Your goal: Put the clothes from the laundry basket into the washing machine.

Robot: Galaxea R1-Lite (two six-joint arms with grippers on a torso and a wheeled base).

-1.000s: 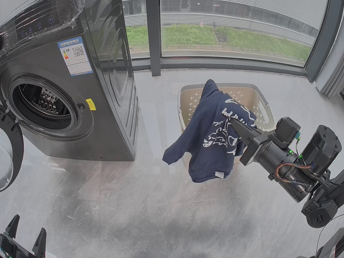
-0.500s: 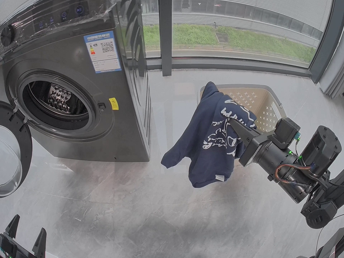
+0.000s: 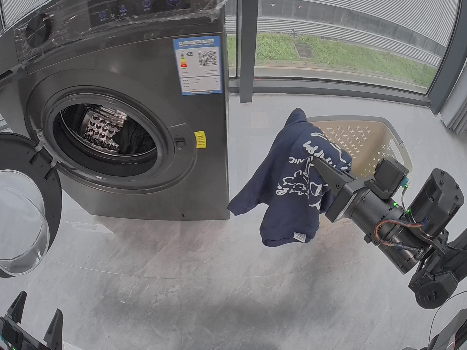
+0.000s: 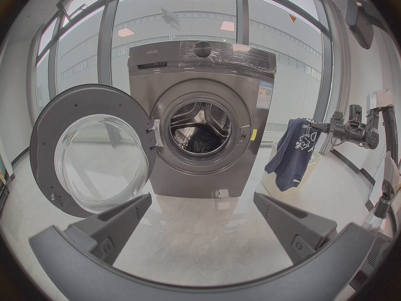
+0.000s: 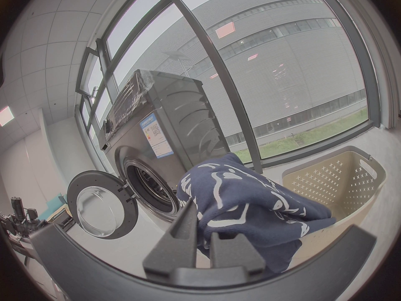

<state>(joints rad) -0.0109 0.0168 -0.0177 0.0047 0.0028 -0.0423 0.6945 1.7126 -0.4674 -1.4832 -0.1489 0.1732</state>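
Where our left arm sits low at the near left corner, the left gripper (image 3: 39,305) holds its two black fingers spread wide apart with nothing between them. Beyond it we see the round dark door with a clear glass bowl (image 3: 24,219) swung fully open, to the left of the grey front-loading washing machine (image 3: 146,49) that stands on the pale stone-look floor (image 3: 194,278). Inside the perforated steel drum (image 3: 97,127), a dark garment (image 3: 134,139) lies toward the right of the opening. To the right of the machine, the navy blue sweatshirt with white print (image 3: 292,181) hangs clear of the floor, one sleeve dangling near the machine's lower front corner. The right gripper (image 3: 317,163) has its black fingers pressed together on a fold at the sweatshirt's right side, bearing its whole weight. Behind the sweatshirt and this gripper, the beige perforated plastic laundry basket (image 3: 369,137) stands on the floor close to the tall window (image 3: 340,35), its near left part hidden by the cloth.
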